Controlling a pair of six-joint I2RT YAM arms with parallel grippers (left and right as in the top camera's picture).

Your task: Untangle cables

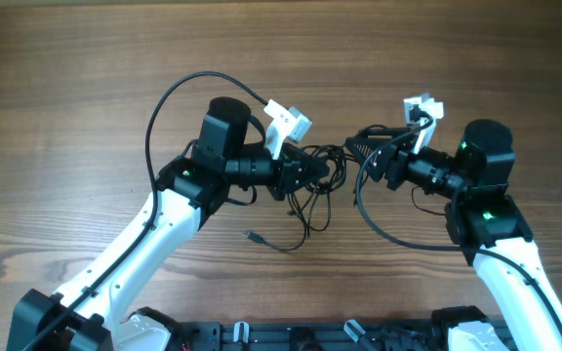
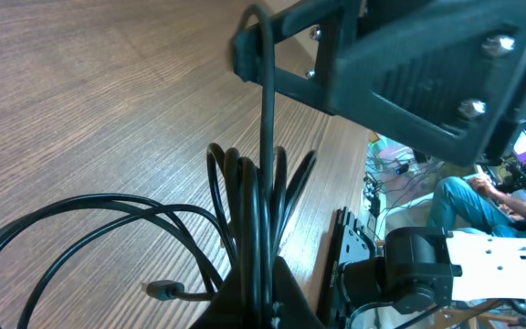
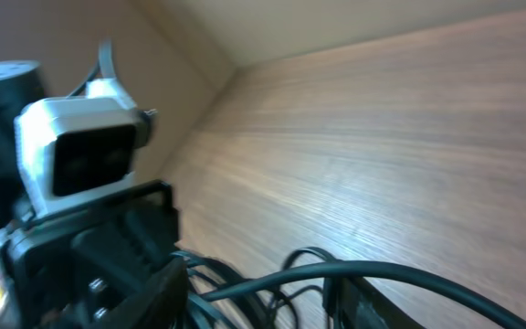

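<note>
The cables (image 1: 312, 207) are thin black cords bunched between my two grippers above the table, with loops hanging down. One plug end (image 1: 252, 236) lies on the wood. My left gripper (image 1: 312, 174) is shut on a bundle of cords; in the left wrist view its fingers (image 2: 263, 306) pinch several strands (image 2: 245, 196), and a plug (image 2: 163, 291) lies beside them. My right gripper (image 1: 357, 151) faces it closely and is part open, holding no cord. In the right wrist view, cords (image 3: 309, 260) loop just before its finger (image 3: 350, 306).
A thick black robot cable (image 1: 398, 239) curves under the right arm, and another (image 1: 164, 97) arcs over the left arm. The wooden table (image 1: 86, 78) spreads all around. The left arm's white camera (image 3: 80, 151) sits close to my right gripper.
</note>
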